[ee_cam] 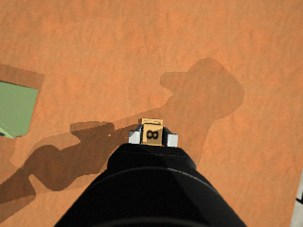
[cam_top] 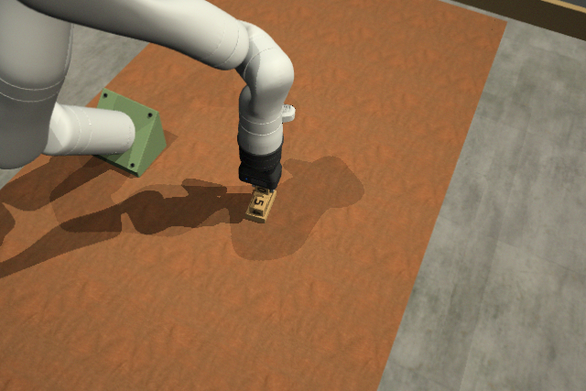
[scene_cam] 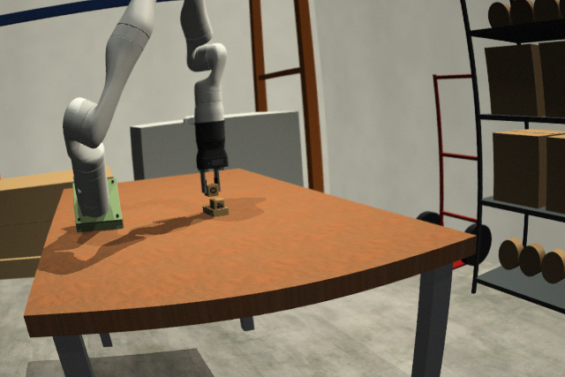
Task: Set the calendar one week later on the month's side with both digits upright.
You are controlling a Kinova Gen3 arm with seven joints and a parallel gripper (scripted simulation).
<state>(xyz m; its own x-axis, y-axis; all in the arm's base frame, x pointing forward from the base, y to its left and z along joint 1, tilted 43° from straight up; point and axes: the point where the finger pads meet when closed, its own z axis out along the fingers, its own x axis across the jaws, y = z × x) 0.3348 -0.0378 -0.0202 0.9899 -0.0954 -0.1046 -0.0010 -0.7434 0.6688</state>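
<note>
A small wooden calendar tray [cam_top: 266, 211] lies flat on the orange table. One digit cube [cam_top: 258, 201] stands in it with a 5 on its top face; it also shows in the exterior view [scene_cam: 218, 203]. My gripper [scene_cam: 211, 188] points straight down just above the tray and is shut on the second digit cube [scene_cam: 213, 189], held clear of the tray. In the wrist view this held cube [ee_cam: 151, 133] sits between the two fingertips and shows an 8. The face toward the exterior camera looks like a 0. The month's name is not readable.
The arm's green base mount [cam_top: 135, 138] stands to the left of the tray. The table's right edge [cam_top: 444, 216] lies well beyond the tray. A grey panel [scene_cam: 219, 145] stands behind the table, and shelves [scene_cam: 520, 135] are to the far right.
</note>
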